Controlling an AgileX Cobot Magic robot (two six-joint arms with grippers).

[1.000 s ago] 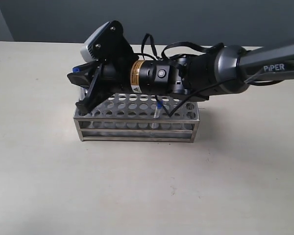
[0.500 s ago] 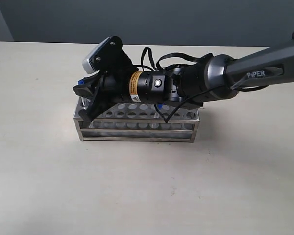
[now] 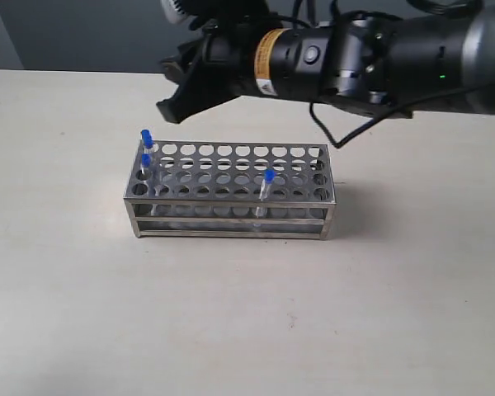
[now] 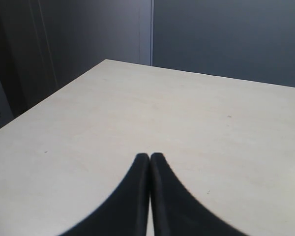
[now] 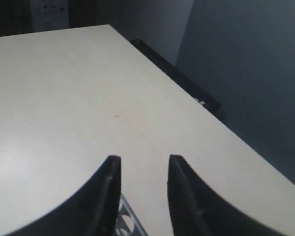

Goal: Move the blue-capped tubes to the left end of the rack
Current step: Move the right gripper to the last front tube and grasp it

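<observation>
The steel rack [image 3: 231, 191] stands mid-table. Two blue-capped tubes [image 3: 147, 140] [image 3: 146, 162] stand upright in holes at its left end. A third blue-capped tube [image 3: 268, 178] stands right of the middle in the front row. I see no fourth tube. My right gripper [image 3: 167, 84] hangs open and empty above and behind the rack's left end, apart from the tubes. In the right wrist view, the right gripper [image 5: 144, 158] shows bare table between its fingers and a rack corner [image 5: 126, 220] below. My left gripper [image 4: 150, 156] is shut on nothing over bare table.
The pale table [image 3: 82, 313] runs wide around the rack. The right arm's dark body and cables [image 3: 355, 58] stretch over the back of the table from the right. A dark wall stands behind the table's far edge [image 3: 66, 71].
The right gripper, shut on a blue-capped tube, lowered it at the rack's left end. It has since opened and risen up and back, leaving the tube in the rack.
</observation>
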